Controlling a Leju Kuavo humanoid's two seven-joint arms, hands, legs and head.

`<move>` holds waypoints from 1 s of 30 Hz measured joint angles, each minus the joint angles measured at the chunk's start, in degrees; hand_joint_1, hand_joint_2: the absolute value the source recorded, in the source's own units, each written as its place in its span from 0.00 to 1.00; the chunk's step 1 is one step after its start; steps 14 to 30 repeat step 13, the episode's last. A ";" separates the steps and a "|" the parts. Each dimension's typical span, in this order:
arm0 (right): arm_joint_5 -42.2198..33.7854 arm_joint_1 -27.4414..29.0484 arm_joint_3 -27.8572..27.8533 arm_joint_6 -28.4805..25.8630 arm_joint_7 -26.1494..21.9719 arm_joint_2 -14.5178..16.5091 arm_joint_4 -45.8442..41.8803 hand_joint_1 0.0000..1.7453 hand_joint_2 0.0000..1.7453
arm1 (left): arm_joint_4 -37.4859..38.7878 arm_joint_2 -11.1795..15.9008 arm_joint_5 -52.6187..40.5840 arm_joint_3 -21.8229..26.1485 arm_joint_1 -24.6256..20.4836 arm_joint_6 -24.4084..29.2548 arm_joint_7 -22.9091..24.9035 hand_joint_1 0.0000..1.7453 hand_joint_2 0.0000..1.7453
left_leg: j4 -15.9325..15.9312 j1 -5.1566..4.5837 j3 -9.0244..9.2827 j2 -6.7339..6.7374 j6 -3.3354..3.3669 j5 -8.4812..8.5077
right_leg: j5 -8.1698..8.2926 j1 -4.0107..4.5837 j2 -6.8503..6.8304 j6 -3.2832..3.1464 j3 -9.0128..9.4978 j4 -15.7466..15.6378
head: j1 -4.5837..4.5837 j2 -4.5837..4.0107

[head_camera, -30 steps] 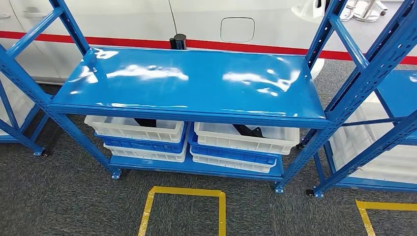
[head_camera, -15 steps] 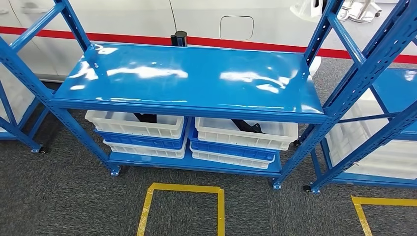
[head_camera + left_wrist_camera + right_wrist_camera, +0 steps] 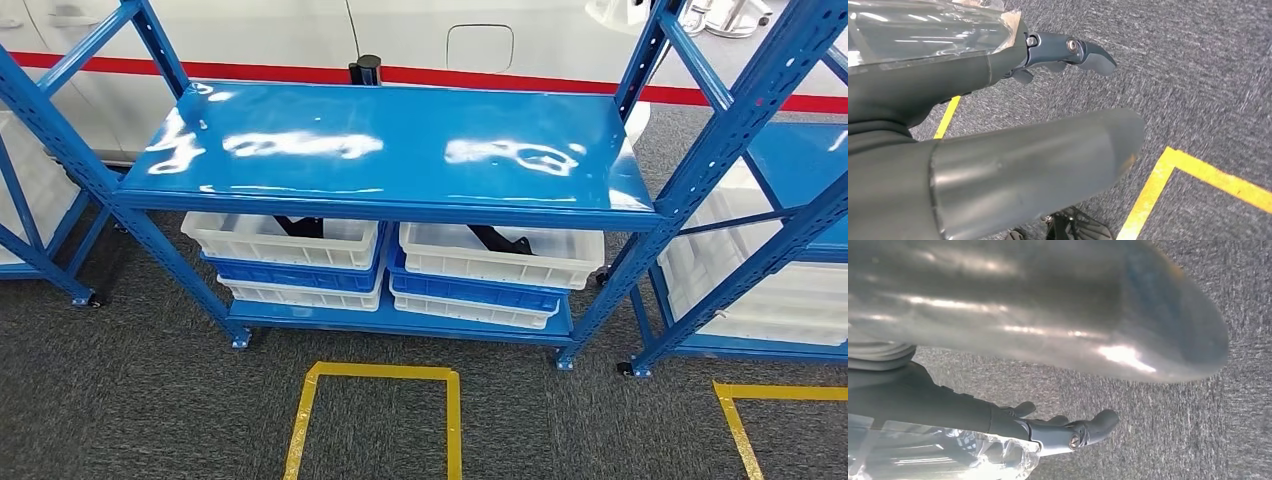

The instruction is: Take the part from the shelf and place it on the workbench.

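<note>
Head view: the part to fetch, a dark black piece, lies in the upper right white bin on the lower level of the blue shelf, its long axis slanting back-left to front-right; a second black part sits in the upper left white bin. Both lie ahead of and well apart from the hands. The left hand and right hand hang over grey carpet, fingers loosely extended and apart, holding nothing. Neither is clearly nearer. The glossy top board overhangs the bins, so I judge any reach must go in low beneath it. Yellow floor tape marks a square before the shelf
</note>
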 joint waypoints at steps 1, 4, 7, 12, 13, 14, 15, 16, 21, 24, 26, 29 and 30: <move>-0.04 0.08 0.07 0.01 0.00 -0.01 0.00 0.00 0.00 | -0.01 0.03 0.00 0.00 0.00 -0.03 -0.01 0.00 0.00 | 0.10 0.15 -0.09 -0.04 -0.34 0.08 | 0.31 -0.23 -0.02 -0.39 -0.12 -0.03 | -0.01 0.00; -0.25 0.15 0.22 0.06 0.00 -0.05 0.01 0.00 0.00 | -0.01 0.08 -0.03 0.00 0.05 -0.26 -0.09 0.00 0.00 | 4.54 0.63 -1.92 -0.44 -1.30 -3.76 | 1.41 -0.86 -0.19 -1.61 -0.77 -0.27 | -0.25 0.00; -0.56 0.27 0.24 0.09 0.00 -0.02 0.01 0.00 0.00 | 0.00 0.04 -0.21 0.00 0.06 -0.49 -0.26 0.00 0.00 | 14.93 0.89 -5.41 -0.59 -2.16 -9.96 | 2.13 -0.75 -0.35 -1.87 -1.90 -0.16 | -0.49 0.00; -1.14 0.42 0.22 0.05 0.00 0.04 0.01 0.00 0.00 | -0.02 0.11 -0.54 -0.01 -0.12 -0.67 -0.37 0.00 0.00 | 3.84 1.52 2.87 -0.72 -2.41 -5.34 | 2.76 -0.72 -0.28 -1.06 -2.76 0.78 | -0.60 0.00; -1.17 0.41 0.22 0.04 0.00 0.06 0.01 0.00 0.00 | -0.02 0.12 -0.57 -0.01 -0.17 -0.67 -0.37 0.00 0.00 | 1.62 1.55 4.14 -0.78 -2.38 -4.74 | 2.77 -0.66 -0.27 -0.97 -2.91 0.97 | -0.63 0.00; -1.17 0.41 0.22 0.04 0.00 0.06 0.01 0.00 0.00 | -0.02 0.12 -0.57 -0.01 -0.17 -0.67 -0.37 0.00 0.00 | 1.62 1.55 4.14 -0.78 -2.38 -4.74 | 2.77 -0.66 -0.27 -0.97 -2.91 0.97 | -0.63 0.00; -1.17 0.41 0.22 0.04 0.00 0.06 0.01 0.00 0.00 | -0.02 0.12 -0.57 -0.01 -0.17 -0.67 -0.37 0.00 0.00 | 1.62 1.55 4.14 -0.78 -2.38 -4.74 | 2.77 -0.66 -0.27 -0.97 -2.91 0.97 | -0.63 0.00; -1.17 0.41 0.22 0.04 0.00 0.06 0.01 0.00 0.00 | -0.02 0.12 -0.57 -0.01 -0.17 -0.67 -0.37 0.00 0.00 | 1.62 1.55 4.14 -0.78 -2.38 -4.74 | 2.77 -0.66 -0.27 -0.97 -2.91 0.97 | -0.63 0.00; -1.17 0.41 0.22 0.04 0.00 0.06 0.01 0.00 0.00 | -0.02 0.12 -0.57 -0.01 -0.17 -0.67 -0.37 0.00 0.00 | 1.62 1.55 4.14 -0.78 -2.38 -4.74 | 2.77 -0.66 -0.27 -0.97 -2.91 0.97 | -0.63 0.00; -1.17 0.41 0.22 0.04 0.00 0.06 0.01 0.00 0.00 | -0.02 0.12 -0.57 -0.01 -0.17 -0.67 -0.37 0.00 0.00 | 1.62 1.55 4.14 -0.78 -2.38 -4.74 | 2.77 -0.66 -0.27 -0.97 -2.91 0.97 | -0.63 0.00; -1.17 0.41 0.22 0.04 0.00 0.06 0.01 0.00 0.00 | -0.02 0.12 -0.57 -0.01 -0.17 -0.67 -0.37 0.00 0.00 | 1.62 1.55 4.14 -0.78 -2.38 -4.74 | 2.77 -0.66 -0.27 -0.97 -2.91 0.97 | -0.63 0.00; -1.17 0.41 0.22 0.04 0.00 0.06 0.01 0.00 0.00 | -0.02 0.12 -0.57 -0.01 -0.17 -0.67 -0.37 0.00 0.00 | 1.62 1.55 4.14 -0.78 -2.38 -4.74 | 2.77 -0.66 -0.27 -0.97 -2.91 0.97 | -0.63 0.00; -1.17 0.41 0.22 0.04 0.00 0.06 0.01 0.00 0.00 | -0.02 0.12 -0.57 -0.01 -0.17 -0.67 -0.37 0.00 0.00 | 1.62 1.55 4.14 -0.78 -2.38 -4.74 | 2.77 -0.66 -0.27 -0.97 -2.91 0.97 | -0.63 0.00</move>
